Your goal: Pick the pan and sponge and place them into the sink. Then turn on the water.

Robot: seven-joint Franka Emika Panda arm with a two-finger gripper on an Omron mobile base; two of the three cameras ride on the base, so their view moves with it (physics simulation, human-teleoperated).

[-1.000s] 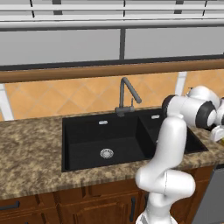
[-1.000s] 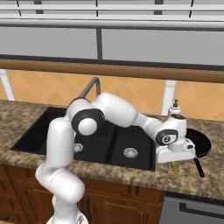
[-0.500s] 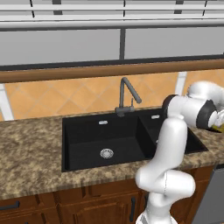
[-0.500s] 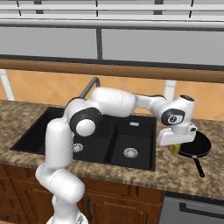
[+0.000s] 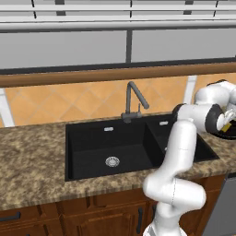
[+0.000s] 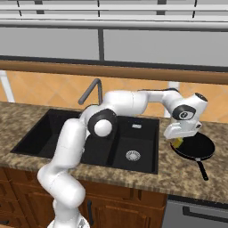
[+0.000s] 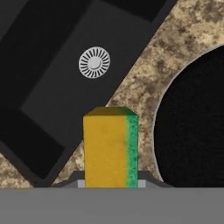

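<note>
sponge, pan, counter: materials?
Sponge: looks like yellow foam with a green scrub layer, matte. Pan: flat black with no shine, probably coated metal. Counter: mottled brown speckle, likely granite or a laminate copy.

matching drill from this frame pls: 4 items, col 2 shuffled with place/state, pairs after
1. sponge
2. pan
3. sink
4. faucet

A. on the counter, right of the sink
B. held in the hand, off the counter
C. dry, no stream running
D. set into the counter, two drains showing

Pairs: 1-B, 2-A, 3-D, 4-C
</note>
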